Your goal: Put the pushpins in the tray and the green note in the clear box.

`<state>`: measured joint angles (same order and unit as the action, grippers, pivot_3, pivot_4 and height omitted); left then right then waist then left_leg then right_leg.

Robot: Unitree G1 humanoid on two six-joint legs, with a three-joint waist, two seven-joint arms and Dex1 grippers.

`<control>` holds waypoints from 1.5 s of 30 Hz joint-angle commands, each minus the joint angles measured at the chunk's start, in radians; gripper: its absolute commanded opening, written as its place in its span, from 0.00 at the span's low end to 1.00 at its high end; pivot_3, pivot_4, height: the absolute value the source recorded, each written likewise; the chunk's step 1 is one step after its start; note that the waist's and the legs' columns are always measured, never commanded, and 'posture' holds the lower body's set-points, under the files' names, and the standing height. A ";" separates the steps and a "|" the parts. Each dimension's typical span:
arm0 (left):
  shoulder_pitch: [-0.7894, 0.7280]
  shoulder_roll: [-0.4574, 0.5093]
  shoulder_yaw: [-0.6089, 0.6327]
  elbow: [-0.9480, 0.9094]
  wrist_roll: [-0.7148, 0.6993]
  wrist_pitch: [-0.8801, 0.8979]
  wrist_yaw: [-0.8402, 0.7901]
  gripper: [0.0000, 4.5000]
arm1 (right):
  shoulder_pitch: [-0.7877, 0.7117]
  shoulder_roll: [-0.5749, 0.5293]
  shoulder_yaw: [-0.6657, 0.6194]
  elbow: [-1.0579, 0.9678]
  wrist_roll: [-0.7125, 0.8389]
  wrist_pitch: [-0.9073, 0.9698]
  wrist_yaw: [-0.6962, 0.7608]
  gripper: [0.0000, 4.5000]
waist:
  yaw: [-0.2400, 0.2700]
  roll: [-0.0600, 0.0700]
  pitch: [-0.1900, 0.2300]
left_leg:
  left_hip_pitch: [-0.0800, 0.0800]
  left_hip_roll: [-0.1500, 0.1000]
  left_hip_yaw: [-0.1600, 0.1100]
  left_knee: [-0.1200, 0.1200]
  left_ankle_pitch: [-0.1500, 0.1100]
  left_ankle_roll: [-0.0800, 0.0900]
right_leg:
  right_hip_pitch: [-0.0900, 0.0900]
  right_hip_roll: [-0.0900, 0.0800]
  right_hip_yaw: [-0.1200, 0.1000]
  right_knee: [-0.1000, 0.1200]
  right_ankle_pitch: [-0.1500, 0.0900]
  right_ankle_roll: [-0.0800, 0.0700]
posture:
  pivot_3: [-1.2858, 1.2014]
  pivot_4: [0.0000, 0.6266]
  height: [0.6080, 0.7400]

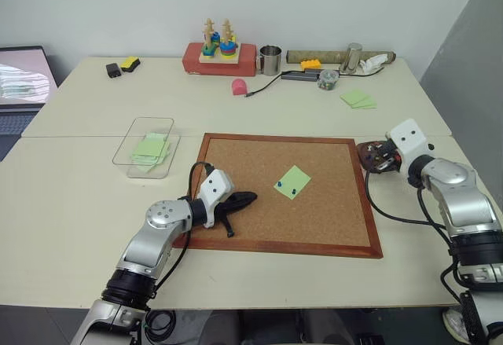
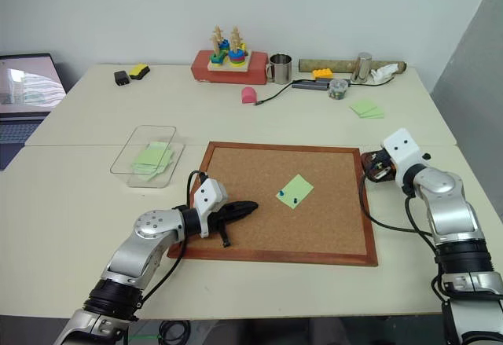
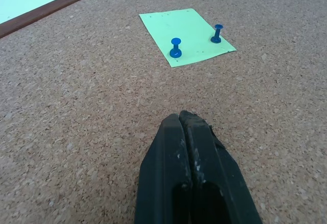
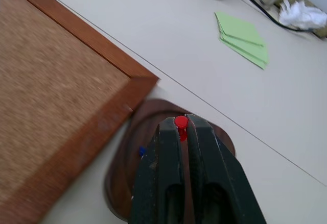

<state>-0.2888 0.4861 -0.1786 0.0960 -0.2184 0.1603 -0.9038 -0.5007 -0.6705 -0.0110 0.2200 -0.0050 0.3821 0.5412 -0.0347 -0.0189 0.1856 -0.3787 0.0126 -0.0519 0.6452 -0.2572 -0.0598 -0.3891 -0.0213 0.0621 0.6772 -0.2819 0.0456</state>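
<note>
The right gripper [image 4: 183,124] is clamped on a red pushpin [image 4: 181,122], pinched by its head between the fingertips directly above the brown tray [image 4: 217,137]. The tray sits just past the corner of the corkboard [image 4: 61,81], so the pin is placed to drop once the jaws part. A blue pin [image 4: 142,152] seems to lie in the tray already, beside the fingers. The left gripper [image 3: 185,127] is fully closed and empty, resting low over the cork. Ahead of it lies the green note [image 3: 186,35], fixed by two upright blue pushpins [image 3: 176,48]; it cannot go to the clear box [image 1: 145,147], further to that gripper's left, until those come out.
</note>
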 commanded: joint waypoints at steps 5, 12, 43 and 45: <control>0.030 0.000 -0.045 0.048 0.049 0.011 -0.004 0.00 | -0.014 -0.023 -0.015 0.054 -0.030 -0.028 -0.007 0.38 | 0.001 0.000 0.000 | 0.000 0.000 0.000 0.000 0.000 0.000 | 0.000 0.000 0.000 0.000 0.000 0.000 | 0.52 0.24 1.00; 0.030 0.000 -0.045 0.052 0.051 0.007 -0.001 0.00 | -0.030 -0.027 -0.035 0.046 -0.018 -0.040 -0.003 0.69 | 0.001 0.000 0.000 | 0.000 0.000 0.000 0.000 0.000 0.000 | 0.000 0.000 0.000 0.000 0.000 0.000 | 0.52 0.24 1.00; 0.047 0.029 -0.042 0.058 0.055 -0.003 -0.015 0.00 | 0.132 0.130 0.219 -0.412 0.221 0.078 0.259 0.82 | -0.001 0.000 -0.001 | 0.000 0.001 -0.001 0.000 0.000 0.000 | 0.001 0.001 -0.001 -0.001 -0.003 0.004 | 0.52 0.24 1.00; 0.048 0.031 -0.042 0.058 0.054 -0.004 -0.014 0.00 | 0.118 0.150 0.227 -0.369 0.211 0.056 0.263 0.82 | -0.001 -0.001 -0.001 | 0.000 0.001 -0.001 0.000 0.000 0.000 | 0.001 0.001 -0.001 -0.001 -0.003 0.004 | 0.52 0.24 1.00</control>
<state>-0.2825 0.4981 -0.1884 0.1109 -0.2143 0.1287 -0.9069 -0.3601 -0.5308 0.2197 -0.1664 0.2159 0.4787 0.8031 -0.0354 -0.0194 0.1846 -0.3786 0.0136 -0.0534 0.6450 -0.2572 -0.0598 -0.3886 -0.0205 0.0608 0.6759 -0.2841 0.0495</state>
